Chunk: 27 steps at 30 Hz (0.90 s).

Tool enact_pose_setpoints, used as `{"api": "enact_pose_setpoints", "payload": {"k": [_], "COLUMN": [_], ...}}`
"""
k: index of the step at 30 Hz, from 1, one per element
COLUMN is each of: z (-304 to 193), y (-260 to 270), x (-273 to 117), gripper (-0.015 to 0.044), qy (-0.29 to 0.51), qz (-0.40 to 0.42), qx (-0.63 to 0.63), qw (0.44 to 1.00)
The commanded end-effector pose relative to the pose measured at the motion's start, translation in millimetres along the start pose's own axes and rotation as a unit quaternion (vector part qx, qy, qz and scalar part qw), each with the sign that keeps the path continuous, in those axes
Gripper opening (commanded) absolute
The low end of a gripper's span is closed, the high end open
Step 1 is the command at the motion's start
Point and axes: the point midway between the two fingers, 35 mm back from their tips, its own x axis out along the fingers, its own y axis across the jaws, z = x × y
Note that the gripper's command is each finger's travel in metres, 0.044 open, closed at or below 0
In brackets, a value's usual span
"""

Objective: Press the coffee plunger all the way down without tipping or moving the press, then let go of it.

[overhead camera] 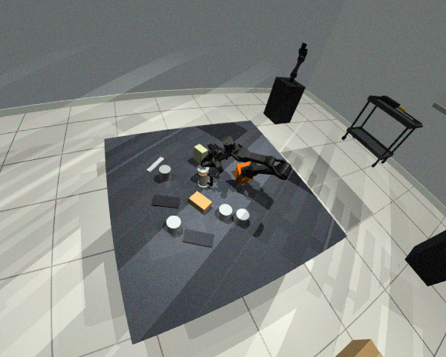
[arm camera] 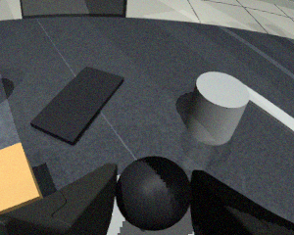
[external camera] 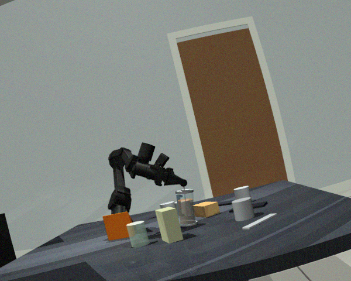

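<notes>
The tool (arm camera: 153, 222) is pinching the round black knob (arm camera: 153, 192) of the coffee plunger, its two dark fingers pressing in on either side of the ball in the wrist view. In the exterior view the tool (external camera: 183, 182) is sitting just above the lid of the coffee press (external camera: 185, 207), with only a very short piece of rod showing between the knob and the lid. The press is standing upright on the tabletop (external camera: 290, 211), a clear cylinder with a brownish band inside. The arm (external camera: 139, 169) is reaching out and angling downward from its base behind an orange block (external camera: 116, 225). Just in front of the press a pale yellow-green block (external camera: 169, 224) is standing, and a pale cylinder (external camera: 137, 233) is sitting beside that. A tan box (external camera: 206, 209) is lying just beyond the press. Farther out, two grey cylinders (external camera: 243, 208) are standing near a thin white strip (external camera: 259, 220). In the wrist view, a dark flat slab (arm camera: 78, 102) is lying on the tabletop ahead of the tool, with a grey cylinder (arm camera: 218, 106) off to the side.
</notes>
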Motion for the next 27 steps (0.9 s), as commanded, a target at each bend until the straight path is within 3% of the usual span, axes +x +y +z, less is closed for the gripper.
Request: {"api": "enact_pose_setpoints", "payload": {"k": [1, 22, 27], "z": [-3.7, -0.5, -0.5], "y": [0.1, -0.9, -0.9], "x": [2.0, 0.9, 0.9], "gripper": [0.0118, 0.0118, 0.0249], "qy": [0.008, 0.002, 0.002], "qz": [0.003, 0.001, 0.001], "qx": [0.009, 0.002, 0.002], "qw": [1.0, 1.0, 1.0]}}
